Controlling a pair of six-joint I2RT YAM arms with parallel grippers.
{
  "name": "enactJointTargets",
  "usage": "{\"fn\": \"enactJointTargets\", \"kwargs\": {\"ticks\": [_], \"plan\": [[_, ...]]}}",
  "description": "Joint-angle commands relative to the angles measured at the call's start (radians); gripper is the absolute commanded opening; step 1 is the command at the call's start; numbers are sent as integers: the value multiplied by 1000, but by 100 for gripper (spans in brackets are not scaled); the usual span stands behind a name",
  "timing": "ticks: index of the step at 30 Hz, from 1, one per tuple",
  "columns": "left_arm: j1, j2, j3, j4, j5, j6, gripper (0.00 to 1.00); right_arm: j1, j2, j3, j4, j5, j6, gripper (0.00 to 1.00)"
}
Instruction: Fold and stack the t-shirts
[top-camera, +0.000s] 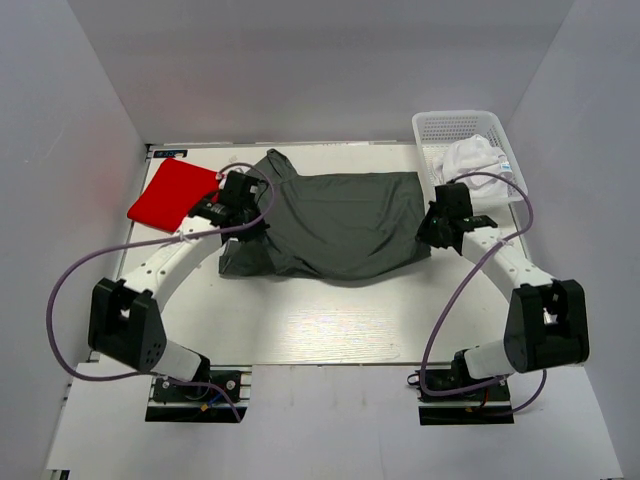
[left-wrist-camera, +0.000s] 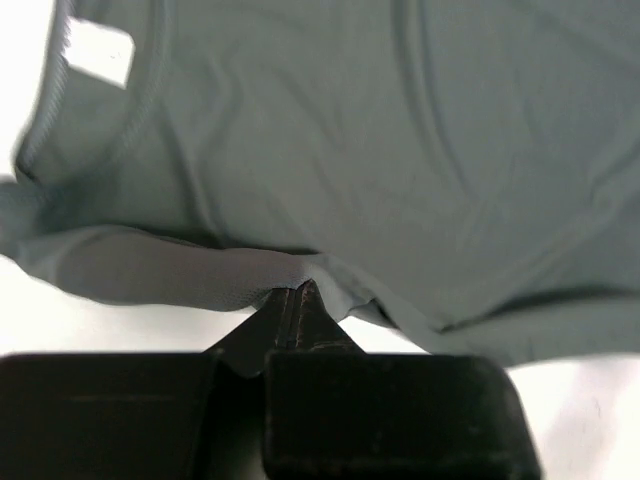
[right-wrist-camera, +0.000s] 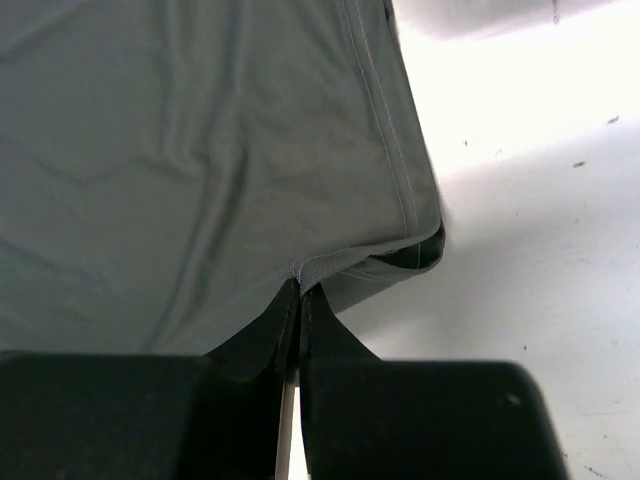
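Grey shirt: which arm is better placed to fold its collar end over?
Left. Its tool is shut on the grey shirt at the collar end; the right tool pinches the hem corner opposite.

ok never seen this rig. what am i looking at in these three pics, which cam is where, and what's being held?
Two robot arms are bolted at the near edge of a white table. The wide picture comes from a fixed camera above and behind them. The other two come from cameras on each wrist, looking past that arm's own black fingers.

On the table: a dark grey t-shirt spread out in the middle, a red t-shirt folded at the far left, and a white mesh basket at the far right with a white t-shirt bunched inside.

The left gripper is shut on the grey shirt's edge, beside the collar end. The right gripper is shut on the hem near its corner. So both arms pinch the grey shirt, one at each end.
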Motion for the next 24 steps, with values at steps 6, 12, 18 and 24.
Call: {"fn": "enactJointTargets", "kwargs": {"ticks": [6,12,18,24], "plan": [[78,147,170,17,-44,59,0,-28,103,165,5,33,-13,0],[131,265,294,3,-33,105,0,-48,193,252,3,48,-13,0],[187,365,337,36,-10,125,0,-67,284,329,-14,62,-8,0],[217,469,444,35,15,134,0,-73,357,406,-14,73,2,11]]}}
